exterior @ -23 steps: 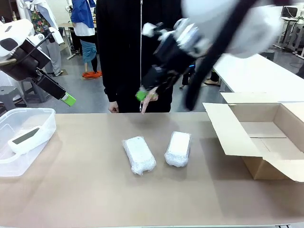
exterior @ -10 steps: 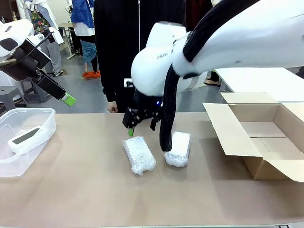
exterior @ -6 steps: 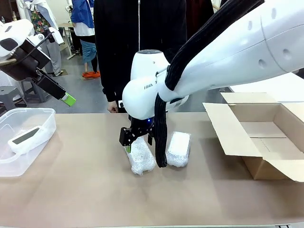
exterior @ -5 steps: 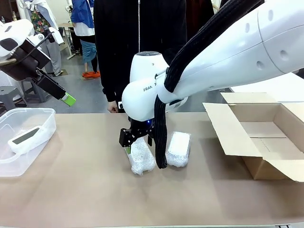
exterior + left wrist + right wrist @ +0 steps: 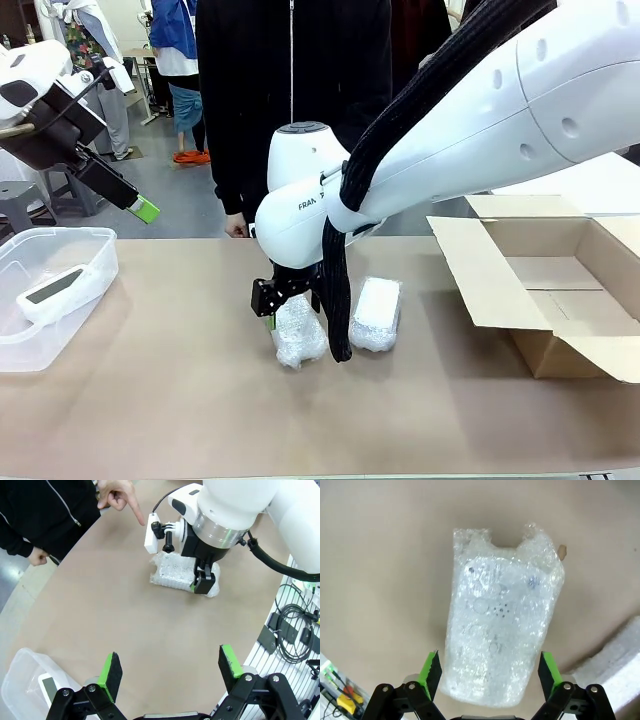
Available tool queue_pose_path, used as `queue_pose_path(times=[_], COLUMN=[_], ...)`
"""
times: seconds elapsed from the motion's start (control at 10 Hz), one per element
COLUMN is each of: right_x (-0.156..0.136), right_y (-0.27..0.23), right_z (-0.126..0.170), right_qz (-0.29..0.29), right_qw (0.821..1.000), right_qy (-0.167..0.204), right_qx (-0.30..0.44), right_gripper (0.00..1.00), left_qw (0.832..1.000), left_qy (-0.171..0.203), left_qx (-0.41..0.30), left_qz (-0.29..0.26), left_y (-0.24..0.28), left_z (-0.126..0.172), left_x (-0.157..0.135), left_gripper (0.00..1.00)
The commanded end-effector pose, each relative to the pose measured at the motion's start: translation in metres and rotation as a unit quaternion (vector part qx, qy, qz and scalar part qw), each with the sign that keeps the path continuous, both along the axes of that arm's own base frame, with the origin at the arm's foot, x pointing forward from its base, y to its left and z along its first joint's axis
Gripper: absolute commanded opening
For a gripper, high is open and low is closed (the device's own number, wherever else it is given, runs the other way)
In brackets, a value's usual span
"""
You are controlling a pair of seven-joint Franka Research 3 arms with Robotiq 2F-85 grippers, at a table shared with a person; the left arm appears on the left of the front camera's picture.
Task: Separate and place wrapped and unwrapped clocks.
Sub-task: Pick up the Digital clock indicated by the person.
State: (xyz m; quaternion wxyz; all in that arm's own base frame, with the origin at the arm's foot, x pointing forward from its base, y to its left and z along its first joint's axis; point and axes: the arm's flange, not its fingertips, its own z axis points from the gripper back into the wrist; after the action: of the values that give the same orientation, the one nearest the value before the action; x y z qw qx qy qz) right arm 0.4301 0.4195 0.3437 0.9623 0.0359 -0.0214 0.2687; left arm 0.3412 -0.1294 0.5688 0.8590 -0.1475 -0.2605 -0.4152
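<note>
right gripper point(image 5: 489, 674) set open astride one wrapped clock point(image 5: 502, 630), nothing clamped; left gripper point(image 5: 170, 667) held open, empty, above the table point(image 5: 100, 620)

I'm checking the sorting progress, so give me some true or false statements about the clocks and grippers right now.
The right gripper straddles a wrapped clock, jaws open. True.
The cardboard box stands open. True.
The bare clock lies in the cardboard box. False: it lies in the clear plastic tub.
The left gripper holds a wrapped clock. False: it is open and empty.
The second wrapped clock lies on the table. True.
</note>
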Motion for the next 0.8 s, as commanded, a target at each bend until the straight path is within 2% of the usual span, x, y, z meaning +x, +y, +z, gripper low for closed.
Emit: queue_pose_path(times=[0.0,0.2,0.3,0.4,0.7], right_x=[0.010,0.015,0.022,0.022,0.025], right_y=[0.009,0.010,0.011,0.011,0.012], right_z=[-0.011,-0.017,-0.025,-0.025,-0.031], right_qz=[-0.024,-0.031,-0.022,-0.025,-0.036], right_qw=[0.999,0.999,1.000,1.000,0.999], right_qy=[-0.024,-0.031,-0.008,-0.007,-0.021], right_qx=[-0.005,-0.010,-0.002,-0.004,-0.009], right_gripper=[1.00,1.00,1.00,1.00,1.00], left_qw=[1.000,1.000,1.000,1.000,1.000], left_qy=[0.003,0.003,0.003,0.003,0.003], left_qx=[-0.006,-0.006,-0.006,-0.006,-0.006], left_qz=[-0.004,-0.004,-0.004,-0.004,-0.004], left_y=[0.001,0.001,0.001,0.001,0.001], left_z=[-0.001,-0.001,-0.001,-0.001,-0.001], left_x=[-0.001,-0.001,-0.001,-0.001,-0.001], left_gripper=[1.00,1.00,1.00,1.00,1.00])
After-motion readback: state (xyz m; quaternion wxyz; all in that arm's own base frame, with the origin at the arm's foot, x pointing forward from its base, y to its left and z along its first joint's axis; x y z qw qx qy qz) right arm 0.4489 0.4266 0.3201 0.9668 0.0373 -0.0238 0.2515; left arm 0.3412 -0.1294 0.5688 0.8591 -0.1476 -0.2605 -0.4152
